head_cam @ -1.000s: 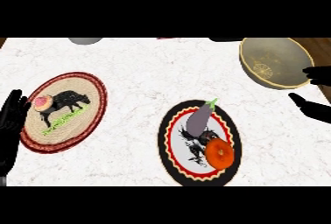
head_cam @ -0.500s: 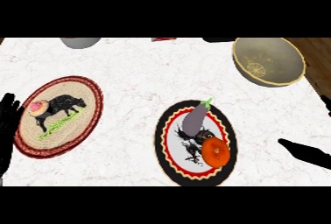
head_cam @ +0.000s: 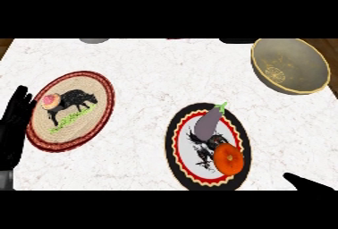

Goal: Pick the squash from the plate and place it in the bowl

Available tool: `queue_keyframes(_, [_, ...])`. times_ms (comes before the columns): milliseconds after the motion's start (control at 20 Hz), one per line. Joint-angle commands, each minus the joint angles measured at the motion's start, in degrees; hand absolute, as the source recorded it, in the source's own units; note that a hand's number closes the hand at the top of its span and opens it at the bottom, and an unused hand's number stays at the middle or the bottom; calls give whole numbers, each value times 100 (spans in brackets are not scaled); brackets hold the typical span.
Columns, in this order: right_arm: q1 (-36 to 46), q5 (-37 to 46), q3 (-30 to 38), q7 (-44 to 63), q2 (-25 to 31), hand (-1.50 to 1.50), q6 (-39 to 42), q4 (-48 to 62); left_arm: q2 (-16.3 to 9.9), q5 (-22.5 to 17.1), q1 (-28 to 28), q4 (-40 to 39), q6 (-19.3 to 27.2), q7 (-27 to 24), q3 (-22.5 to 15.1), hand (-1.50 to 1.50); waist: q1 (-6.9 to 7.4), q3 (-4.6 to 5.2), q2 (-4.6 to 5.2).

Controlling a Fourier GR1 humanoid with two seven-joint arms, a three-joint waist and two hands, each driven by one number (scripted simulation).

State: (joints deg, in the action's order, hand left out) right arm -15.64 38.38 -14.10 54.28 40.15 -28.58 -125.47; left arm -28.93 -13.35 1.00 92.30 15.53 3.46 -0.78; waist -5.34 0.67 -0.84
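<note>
White marble counter (head_cam: 152, 67): carries every item below; wide bare stretch between the two plates.

Bowl (head_cam: 290, 65): tan, gold-rimmed, at the far right corner, well apart from the squash. It holds nothing that can be seen. Risk, as a judgement: the carry to it is long and diagonal, so a poor hold could let the load slip short of the rim.

Woven plate (head_cam: 71, 111): red-edged, at the left, bearing a pink fruit (head_cam: 51, 100) and a print of a black animal on green grass. Not part of the job; far enough from the route to be safe.

Black-rimmed plate (head_cam: 208, 146): right of centre, red and white inside, with a dark animal print.

Squash (head_cam: 229, 159): orange, round, on the near right part of that plate. Risk: its roundness may let it roll when fingers close on it.

Eggplant (head_cam: 210, 123): purple, green stem, on the far part of the same plate, near the squash but apart from it. Risk: a reach coming in too far forward could nudge or take it by mistake.

Left hand (head_cam: 16, 129): black, at the left edge beside the woven plate, fingers straight and upward, resting, holding nothing.

Right hand (head_cam: 311, 184): only a dark tip shows at the lower right corner, near the squash's plate but off it; whether it is spread or curled cannot be told.
</note>
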Motion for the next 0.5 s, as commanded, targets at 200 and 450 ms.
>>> queue_keyframes(200, [69,225,-452,2246,274,-150,2066,-1214,153,217,-482,-150,-28,122,-327,0,452,-19,120])
queue_keyframes(450, [472,-314,-654,2826,-54,-150,2686,-887,126,61,-702,-159,-247,283,-319,0,642,-28,146])
